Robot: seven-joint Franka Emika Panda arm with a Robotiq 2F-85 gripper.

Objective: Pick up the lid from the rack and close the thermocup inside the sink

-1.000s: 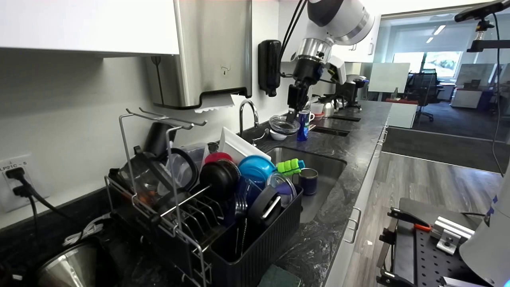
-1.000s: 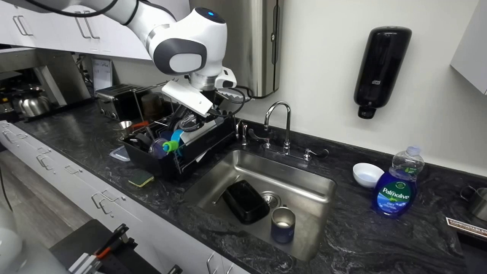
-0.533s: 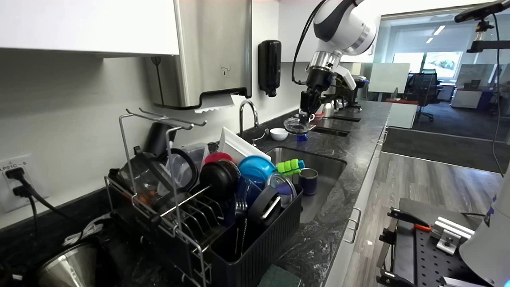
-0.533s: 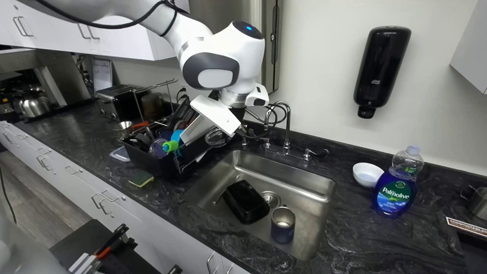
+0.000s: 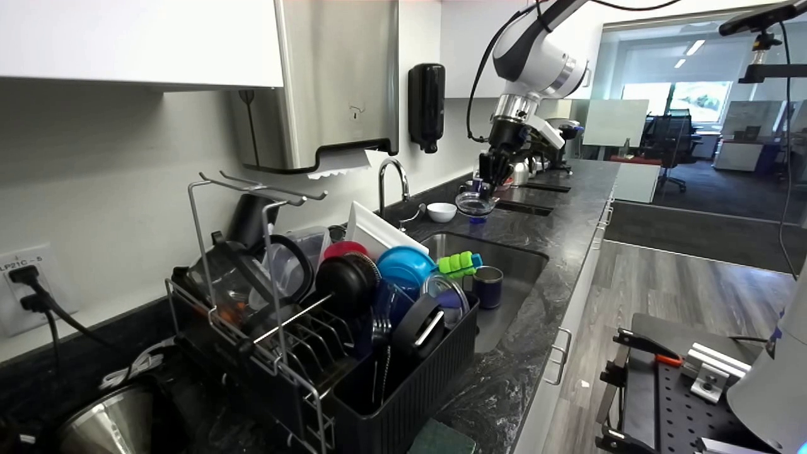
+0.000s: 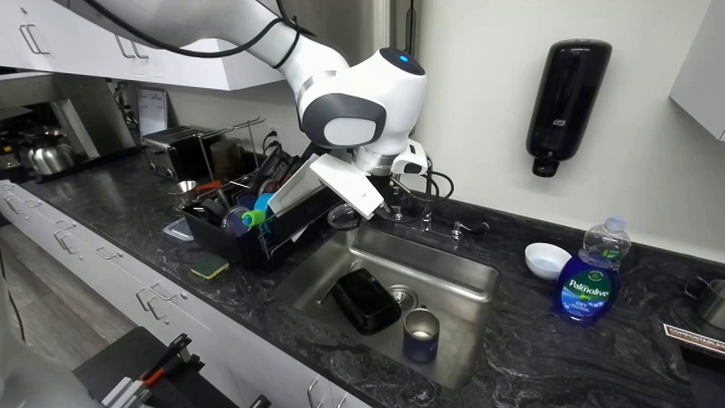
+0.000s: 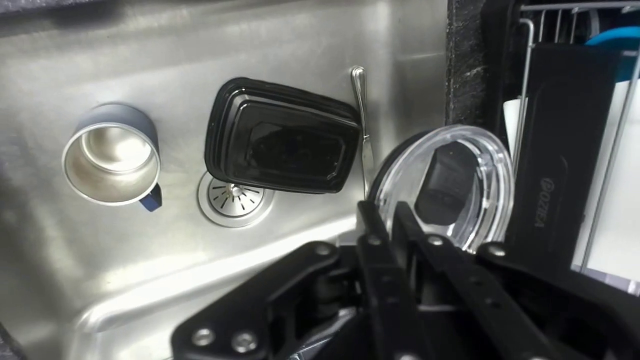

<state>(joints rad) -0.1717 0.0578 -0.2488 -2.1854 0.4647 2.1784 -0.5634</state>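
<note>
My gripper [image 7: 385,206] is shut on the rim of a round clear lid [image 7: 447,185] with a dark tab. The lid hangs tilted from the fingertips. It also shows in both exterior views [image 5: 474,205] [image 6: 343,216], above the back corner of the sink beside the dish rack. The thermocup [image 7: 112,155] is dark blue with a steel inside and stands upright and uncovered in the sink [image 6: 453,272]. It shows in both exterior views [image 5: 488,287] [image 6: 421,335]. The lid is apart from the cup. In an exterior view the fingers are hidden behind the white wrist part.
A black container [image 7: 285,140] and a knife [image 7: 364,115] lie in the sink near the drain. The full dish rack [image 6: 249,243] stands beside the sink. The faucet [image 6: 426,187] rises behind it. A white bowl [image 6: 547,260] and a soap bottle [image 6: 589,283] stand across the sink.
The arm has carried the lid away from over the dish rack, lower, to the sink's back corner. The cup and the things in the sink have not moved.
</note>
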